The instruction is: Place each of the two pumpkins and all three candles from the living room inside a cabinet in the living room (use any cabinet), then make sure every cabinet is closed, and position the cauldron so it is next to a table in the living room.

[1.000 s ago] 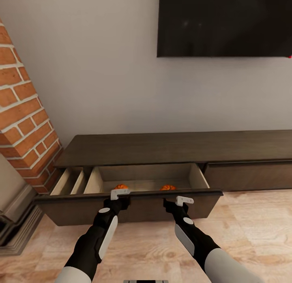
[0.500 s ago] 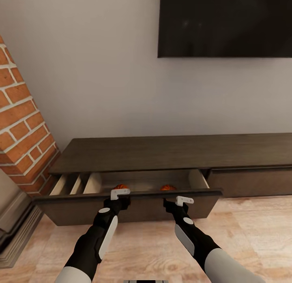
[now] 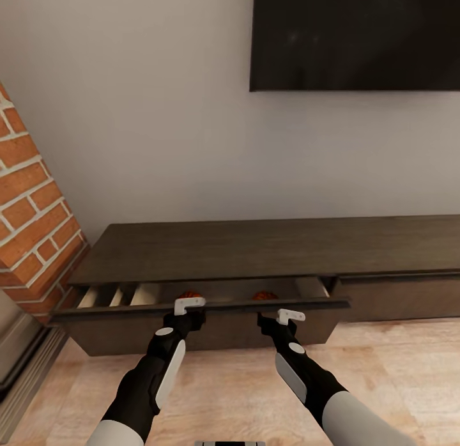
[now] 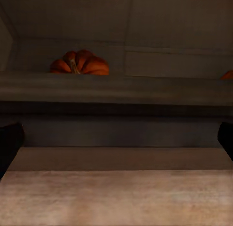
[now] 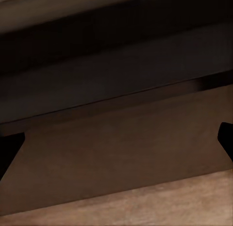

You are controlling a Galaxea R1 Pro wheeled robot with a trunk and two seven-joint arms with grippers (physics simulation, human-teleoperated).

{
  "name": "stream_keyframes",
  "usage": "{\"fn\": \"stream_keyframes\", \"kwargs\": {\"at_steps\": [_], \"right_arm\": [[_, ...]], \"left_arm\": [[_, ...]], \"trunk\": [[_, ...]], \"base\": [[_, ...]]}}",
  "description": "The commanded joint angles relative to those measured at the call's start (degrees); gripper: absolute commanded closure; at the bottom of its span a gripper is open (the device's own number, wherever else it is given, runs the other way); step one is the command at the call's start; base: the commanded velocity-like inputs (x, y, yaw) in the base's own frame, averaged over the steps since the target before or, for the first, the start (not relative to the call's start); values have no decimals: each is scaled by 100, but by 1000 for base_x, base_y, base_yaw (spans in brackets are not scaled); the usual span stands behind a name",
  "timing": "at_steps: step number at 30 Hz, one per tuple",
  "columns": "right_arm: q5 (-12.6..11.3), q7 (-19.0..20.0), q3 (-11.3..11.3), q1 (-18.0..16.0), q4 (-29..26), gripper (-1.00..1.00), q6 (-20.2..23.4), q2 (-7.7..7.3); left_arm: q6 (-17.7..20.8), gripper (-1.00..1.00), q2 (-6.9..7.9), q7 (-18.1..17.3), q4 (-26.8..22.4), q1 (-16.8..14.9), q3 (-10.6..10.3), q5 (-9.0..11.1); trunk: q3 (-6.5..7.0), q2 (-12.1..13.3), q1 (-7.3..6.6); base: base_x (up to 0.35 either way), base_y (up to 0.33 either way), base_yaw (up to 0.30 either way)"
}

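Note:
The long dark-brown cabinet (image 3: 255, 248) stands against the wall with its left drawer (image 3: 211, 334) open by a narrow gap. Two orange pumpkins (image 3: 189, 294) (image 3: 263, 295) peek over the drawer's front edge. In the left wrist view the nearer pumpkin (image 4: 80, 63) sits behind the drawer front, and the other pumpkin (image 4: 228, 74) is a sliver at the frame edge. My left gripper (image 3: 191, 315) and right gripper (image 3: 265, 321) are both open and right up against the drawer front; contact cannot be told. In each wrist view the dark fingertips (image 4: 9, 141) (image 5: 225, 136) stand wide apart. Candles, cauldron and table are out of view.
A brick fireplace column (image 3: 32, 203) rises at the left, with its stepped base (image 3: 19, 356) on the floor beside the drawer. A black wall screen (image 3: 354, 37) hangs above. The cabinet's right drawer front (image 3: 396, 296) is closed. Pale wood floor (image 3: 396, 369) lies in front.
The drawer has slid inward, so its opening has narrowed to a thin gap. The whole view has crept forward toward the cabinet, with both grippers staying at the drawer front.

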Motion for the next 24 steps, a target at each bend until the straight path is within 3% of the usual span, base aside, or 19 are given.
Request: {"fn": "stream_keyframes", "kwargs": {"at_steps": [1,17,24], "right_arm": [[-47,-41,36,-7,0,-100,-37,-6],[-47,-41,34,-7,0,-100,-39,-6],[-47,-41,35,-7,0,-100,-39,-6]], "left_arm": [[21,-100,0,48,-7,-2,-8,58],[20,-100,0,45,-7,-2,-8,58],[15,-100,0,48,-7,-2,-8,58]], "trunk": [[-5,-2,1],[-5,-2,1],[-5,-2,1]], "base": [[153,0,0],[189,0,0],[34,0,0]]}}
